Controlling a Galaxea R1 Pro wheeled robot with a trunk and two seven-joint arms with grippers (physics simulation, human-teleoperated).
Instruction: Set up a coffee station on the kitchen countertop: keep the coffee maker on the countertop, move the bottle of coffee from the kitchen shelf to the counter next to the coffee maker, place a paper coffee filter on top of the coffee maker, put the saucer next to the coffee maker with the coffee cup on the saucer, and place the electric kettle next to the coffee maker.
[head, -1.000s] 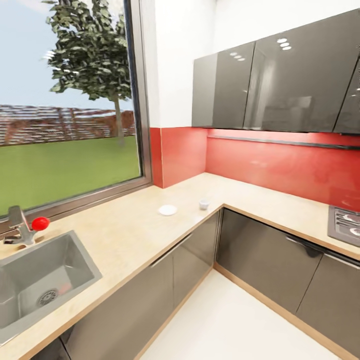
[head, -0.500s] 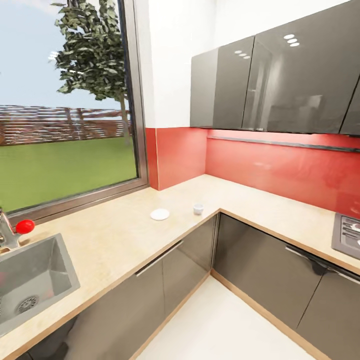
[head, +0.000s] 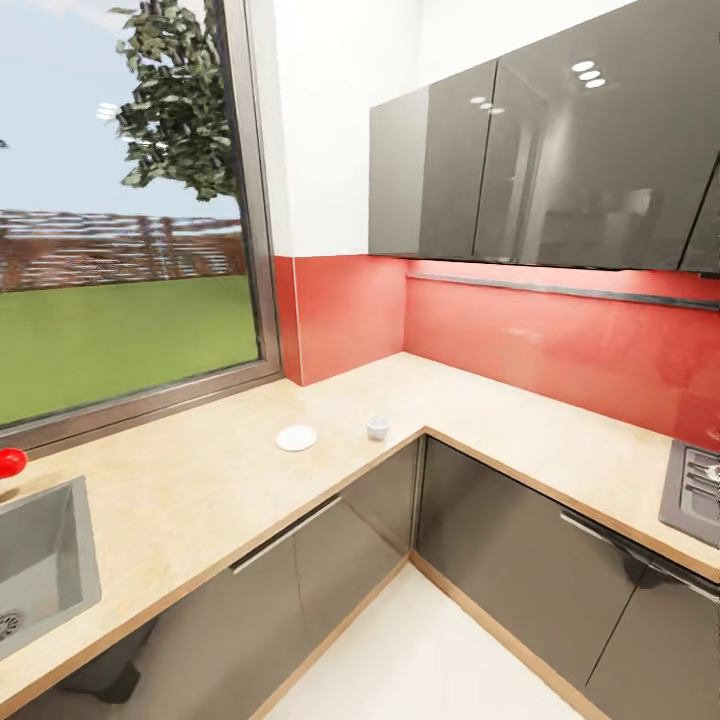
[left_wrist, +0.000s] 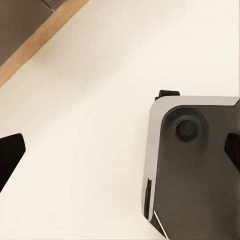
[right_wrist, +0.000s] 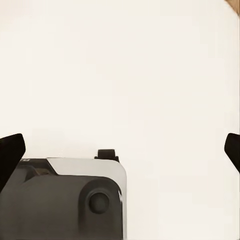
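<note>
A white saucer (head: 296, 438) lies flat on the beige countertop (head: 200, 480) near the inner corner of the L-shaped run. A small white coffee cup (head: 376, 427) stands upright a short way to its right, apart from it. In the left wrist view my left gripper (left_wrist: 120, 152) is open and holds nothing, its dark fingertips (left_wrist: 10, 156) wide apart over the pale floor and the robot's grey base (left_wrist: 197, 165). My right gripper (right_wrist: 120, 150) is likewise open and holds nothing above the floor, with the base (right_wrist: 65, 200) below it.
A steel sink (head: 35, 545) with a red tap knob (head: 10, 462) sits at the left under the window. A hob (head: 692, 490) is at the right edge. Grey wall cabinets (head: 540, 160) hang over the red backsplash. Pale floor (head: 420, 650) lies between the cabinet fronts.
The head camera has moved, so the whole picture slid left: the sink has mostly left the frame. Saucer and cup have kept their places on the counter.
</note>
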